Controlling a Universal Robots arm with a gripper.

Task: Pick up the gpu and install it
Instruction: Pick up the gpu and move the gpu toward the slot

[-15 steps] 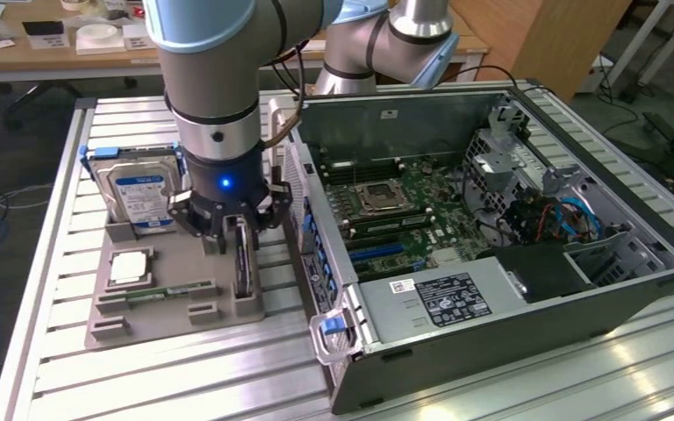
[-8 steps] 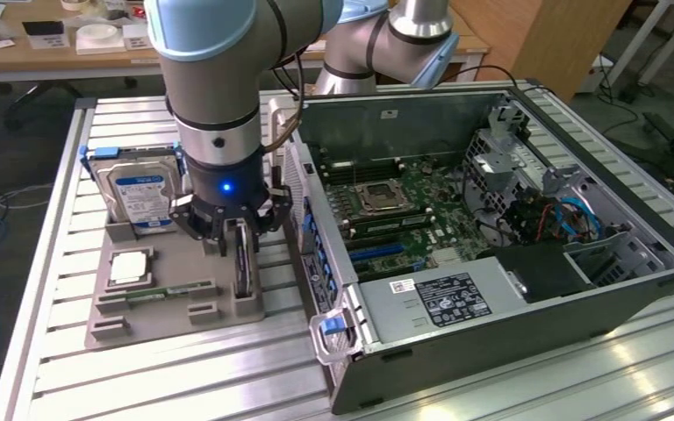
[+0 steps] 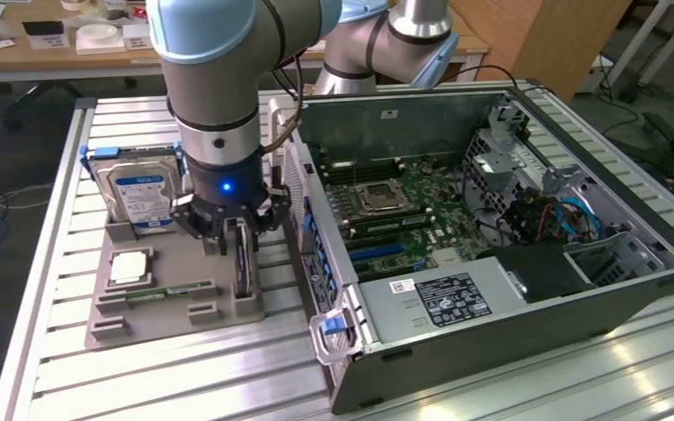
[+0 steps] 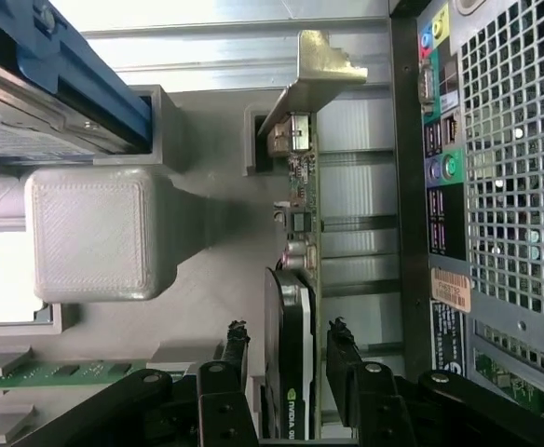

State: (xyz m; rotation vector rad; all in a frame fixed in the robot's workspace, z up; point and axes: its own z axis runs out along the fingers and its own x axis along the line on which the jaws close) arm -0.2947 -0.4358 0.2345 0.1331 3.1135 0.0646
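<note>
Slatted metal table carries a grey fixture. The gpu stands on edge in the fixture slot nearest the open PC case. Gripper straddles it, jaws apart, not clamped. Risk: off-centre closing could tilt the card and jam it in the slot.

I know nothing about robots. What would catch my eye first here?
The big blue-and-silver robot arm dominates at the exterior view's left, pointing down with its tool around the gpu, which stands on edge in a grey holder. At the exterior view's right sits an open computer case, its motherboard exposed.
</note>
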